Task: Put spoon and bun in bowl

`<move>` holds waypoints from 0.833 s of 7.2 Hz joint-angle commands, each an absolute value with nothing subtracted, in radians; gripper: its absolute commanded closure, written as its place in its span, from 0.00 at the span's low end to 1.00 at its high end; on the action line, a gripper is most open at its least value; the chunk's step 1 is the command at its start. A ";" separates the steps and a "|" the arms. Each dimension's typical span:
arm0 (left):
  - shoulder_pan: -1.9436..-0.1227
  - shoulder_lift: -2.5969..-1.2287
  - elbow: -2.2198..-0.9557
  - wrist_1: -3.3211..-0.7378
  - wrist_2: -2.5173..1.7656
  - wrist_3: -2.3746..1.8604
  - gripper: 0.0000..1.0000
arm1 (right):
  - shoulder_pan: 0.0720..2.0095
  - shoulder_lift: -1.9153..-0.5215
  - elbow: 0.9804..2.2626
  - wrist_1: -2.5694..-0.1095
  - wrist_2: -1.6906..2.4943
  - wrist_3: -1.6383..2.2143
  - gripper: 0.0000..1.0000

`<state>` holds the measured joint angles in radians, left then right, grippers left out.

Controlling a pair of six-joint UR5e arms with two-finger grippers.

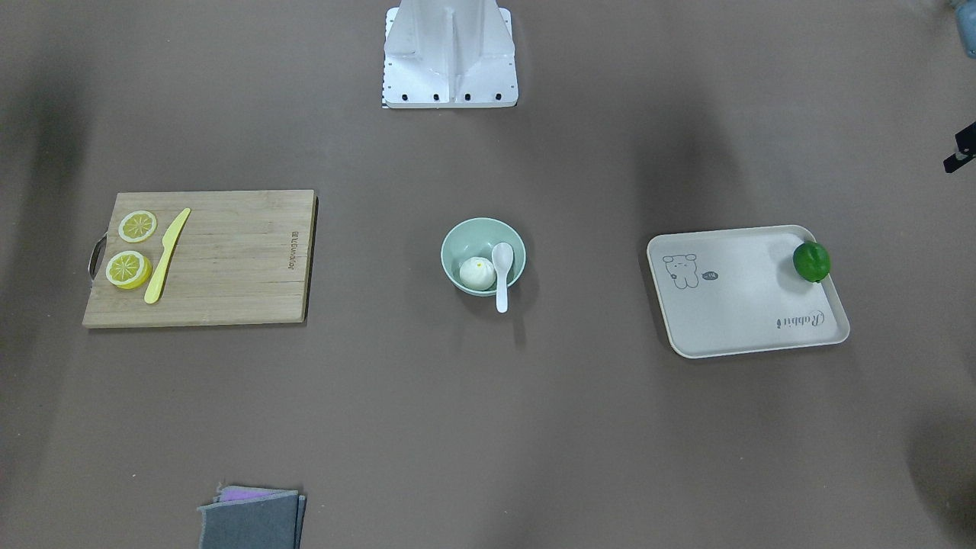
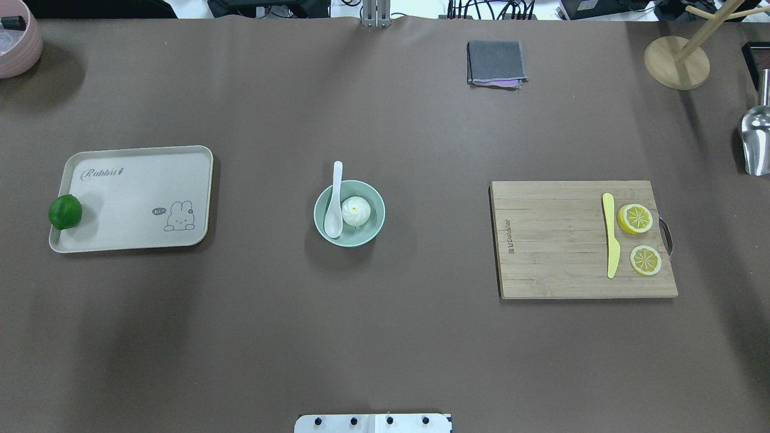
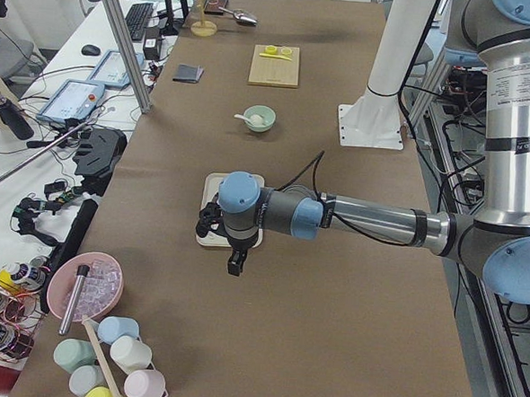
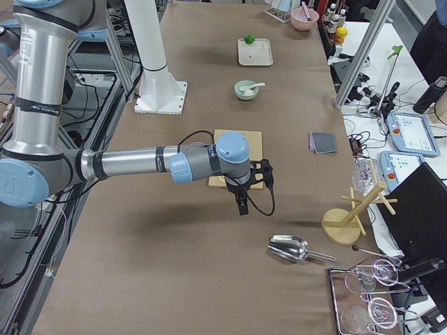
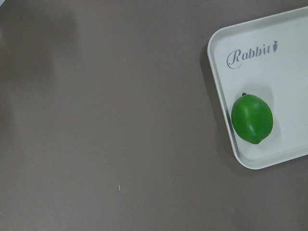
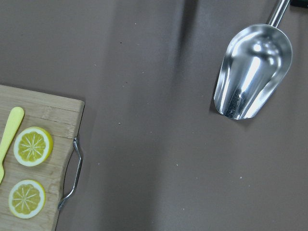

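The pale mint-green bowl (image 1: 460, 238) (image 2: 373, 231) stands at the table's middle. The white pleated bun (image 1: 477, 273) (image 2: 355, 211) lies inside it. The white spoon (image 1: 502, 267) (image 2: 334, 207) has its scoop in the bowl beside the bun, and its handle sticks out over the rim. My left gripper (image 3: 235, 263) hangs over the table near the beige tray's end, far from the bowl. My right gripper (image 4: 242, 204) hangs past the cutting board's end. Both show only in the side views, and they are open.
A beige tray (image 2: 132, 198) holds a green lime (image 2: 65, 211). A wooden cutting board (image 2: 559, 240) carries two lemon slices (image 2: 635, 218) and a yellow knife (image 2: 610, 234). A folded grey cloth (image 2: 495, 63), a metal scoop (image 2: 757, 141) and a wooden stand (image 2: 677, 60) lie at the edges.
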<state>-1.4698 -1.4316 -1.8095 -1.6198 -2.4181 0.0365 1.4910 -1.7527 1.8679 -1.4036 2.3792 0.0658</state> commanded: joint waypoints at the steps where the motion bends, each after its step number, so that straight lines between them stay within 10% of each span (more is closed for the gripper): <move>1: -1.480 -1.431 -1.816 -1.618 -2.413 0.034 0.02 | 1.491 -1.753 1.870 -1.404 2.381 0.067 0.00; 6: -1.499 -1.422 -1.806 -1.618 -2.411 0.037 0.02 | 1.491 -1.753 1.865 -1.405 2.385 0.074 0.00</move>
<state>-1.4982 -1.4220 -1.8088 -1.6185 -2.4145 0.0348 1.4917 -1.7549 1.8677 -1.4039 2.3851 0.0716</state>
